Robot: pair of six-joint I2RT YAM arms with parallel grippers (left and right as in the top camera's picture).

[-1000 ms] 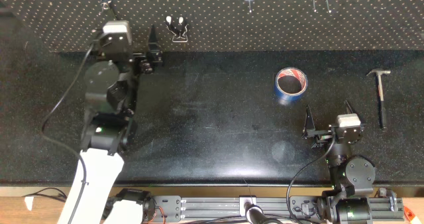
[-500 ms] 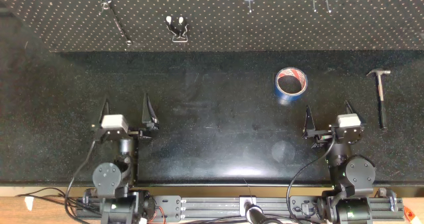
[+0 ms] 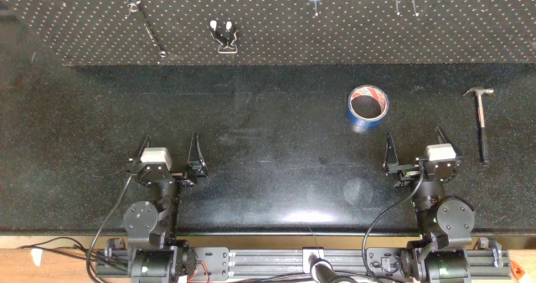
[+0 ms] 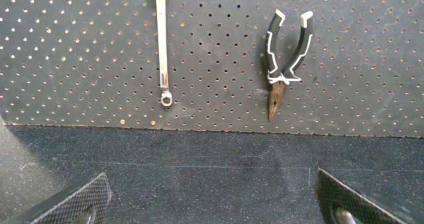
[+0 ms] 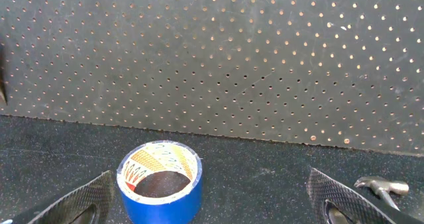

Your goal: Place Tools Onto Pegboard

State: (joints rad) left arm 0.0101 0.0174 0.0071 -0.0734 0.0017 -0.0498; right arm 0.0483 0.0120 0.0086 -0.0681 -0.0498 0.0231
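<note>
We'd call this a workshop bench, or a lab mock-up of one. Straight ahead of the fingers of the left gripper, a wrench and pliers hang on a black pegboard with metal hooks. Ahead of the right gripper, a tape roll and hammer lie on the dark worktop.

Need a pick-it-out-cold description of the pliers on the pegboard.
Start at the black perforated pegboard standing along the table's far edge. On the left arm's side two tools hang there: a slim silver wrench and, nearer the middle, the pliers. The pliers have two spread black handles edged in white, with the nose pointing down.
</note>
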